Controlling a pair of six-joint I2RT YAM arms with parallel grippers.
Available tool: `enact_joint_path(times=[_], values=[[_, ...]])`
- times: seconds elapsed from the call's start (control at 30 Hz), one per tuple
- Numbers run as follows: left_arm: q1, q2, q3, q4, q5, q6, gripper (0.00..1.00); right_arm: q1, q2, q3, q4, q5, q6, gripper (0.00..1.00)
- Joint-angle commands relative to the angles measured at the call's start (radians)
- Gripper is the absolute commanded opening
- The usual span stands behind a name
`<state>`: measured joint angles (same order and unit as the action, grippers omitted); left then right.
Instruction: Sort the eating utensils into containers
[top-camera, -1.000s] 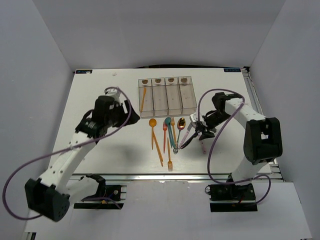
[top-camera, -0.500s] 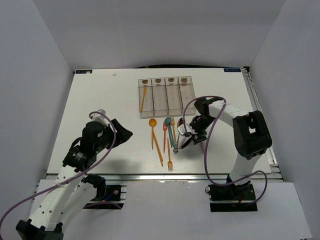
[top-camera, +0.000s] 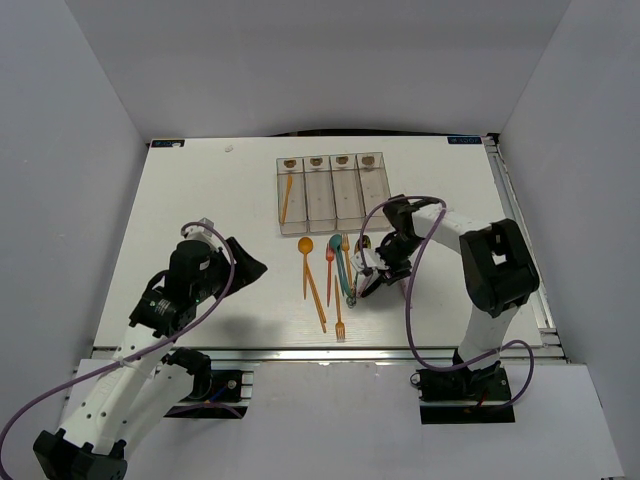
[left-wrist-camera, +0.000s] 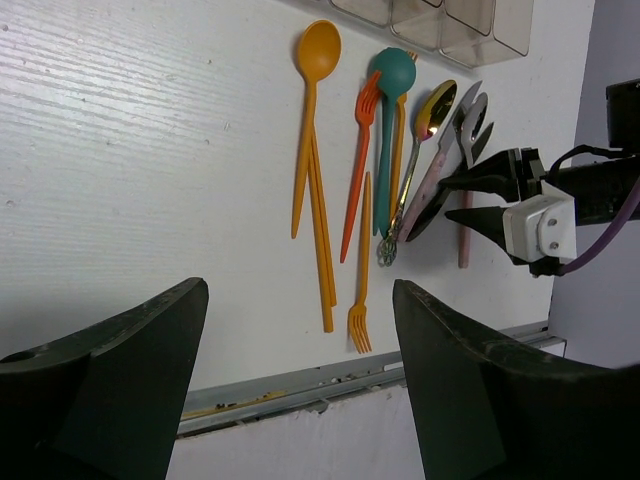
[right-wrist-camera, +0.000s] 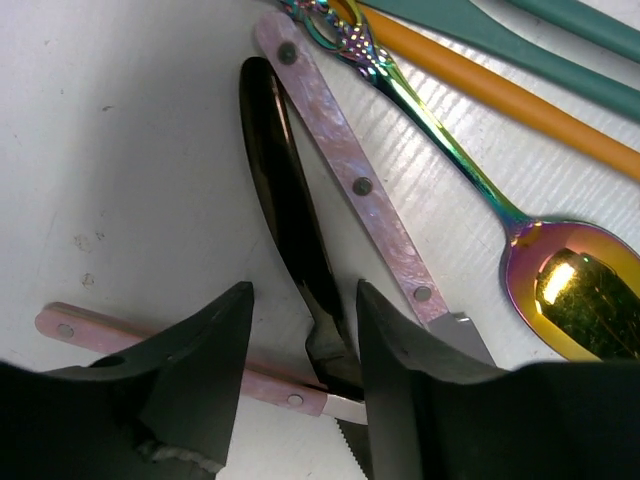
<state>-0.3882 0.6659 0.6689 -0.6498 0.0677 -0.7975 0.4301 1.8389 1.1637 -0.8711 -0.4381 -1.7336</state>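
1. While the right gripper sat low over the table, its fingers were spread apart. They straddled a black utensil at its narrow neck but did not pinch it.
2. Over the near left of the table, the left gripper hovered with its jaws wide apart and nothing between them.
3. That black utensil lay flat at the right end of the loose row of utensils, on the near side of the bins. A pink-handled knife lay close alongside it, and its neck crossed a pink-handled spoon.
4. It looked thin, stiff, light and glossy, so it would likely be slippery, and lying flat it gave little edge to catch.
5. The best hold seemed to be across the middle of the handle, clear of the crossing. A grip nearer the neck could drag the pink-handled spoon along.
6. A gold spoon lay beyond the pink-handled knife, its handle passing close by, so there was little room for wide fingers.
7. One orange utensil was already in the leftmost bin, and the other three bins looked bare.
8. Each bin carried a small brownish label at its far end, too small to read
9. No brand or other writing could be made out on the utensils or either gripper
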Motion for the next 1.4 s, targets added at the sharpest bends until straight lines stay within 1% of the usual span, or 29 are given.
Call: enact_joint_path(times=[0.0,0.03,0.07,0.1,0.13,0.23,0.27,0.43,0.53,0.8,0.9,1.07,1.17,1.2,1.27,1.3,1.33,1.37], values=[[0.003,-0.006,-0.005,0.018,0.010,-0.016,0.86,0.028,0.022,-0.061,0.086,0.075,-0.009,0.47],[0.003,-0.006,-0.005,0.018,0.011,-0.016,0.86,0.029,0.023,-0.065,0.086,0.076,-0.009,0.44],[0.005,-0.006,-0.006,0.018,0.014,-0.017,0.86,0.030,0.025,-0.071,0.084,0.079,-0.011,0.37],[0.003,-0.005,-0.006,0.019,0.014,-0.017,0.86,0.030,0.025,-0.075,0.080,0.081,-0.012,0.34],[0.005,-0.005,-0.006,0.021,0.015,-0.014,0.86,0.030,0.026,-0.079,0.078,0.094,-0.017,0.27],[0.005,0.001,-0.008,0.027,0.017,-0.016,0.86,0.029,0.034,-0.084,0.076,0.119,-0.021,0.20],[0.003,0.006,-0.009,0.029,0.020,-0.016,0.86,0.029,0.037,-0.084,0.076,0.128,-0.020,0.15],[0.005,0.027,-0.009,0.050,0.037,-0.016,0.86,0.029,0.013,-0.087,0.103,0.127,-0.032,0.04],[0.003,0.031,-0.009,0.053,0.043,-0.014,0.86,0.022,-0.021,-0.078,0.094,0.096,-0.066,0.01],[0.003,0.040,-0.018,0.084,0.064,-0.019,0.86,-0.014,-0.132,-0.016,-0.008,-0.042,-0.185,0.00],[0.003,0.057,-0.022,0.114,0.102,-0.017,0.86,-0.014,-0.161,0.019,-0.032,-0.106,-0.208,0.00],[0.005,0.081,-0.023,0.156,0.142,-0.011,0.86,-0.013,-0.175,0.050,-0.054,-0.166,-0.210,0.00],[0.003,0.096,-0.044,0.225,0.210,-0.006,0.86,-0.005,-0.176,0.048,-0.051,-0.186,-0.204,0.00],[0.003,0.104,-0.054,0.248,0.260,-0.012,0.86,-0.002,-0.178,0.047,-0.048,-0.189,-0.199,0.00],[0.005,0.145,-0.081,0.332,0.323,-0.016,0.86,0.013,-0.181,0.039,-0.039,-0.202,-0.192,0.00],[0.005,0.165,-0.091,0.360,0.386,-0.028,0.86,0.021,-0.184,0.036,-0.032,-0.205,-0.187,0.00],[0.003,0.188,-0.097,0.390,0.415,-0.029,0.86,0.027,-0.185,0.034,-0.026,-0.209,-0.178,0.00],[0.003,0.239,-0.101,0.439,0.440,-0.038,0.86,0.041,-0.187,0.033,-0.023,-0.212,-0.173,0.00]])
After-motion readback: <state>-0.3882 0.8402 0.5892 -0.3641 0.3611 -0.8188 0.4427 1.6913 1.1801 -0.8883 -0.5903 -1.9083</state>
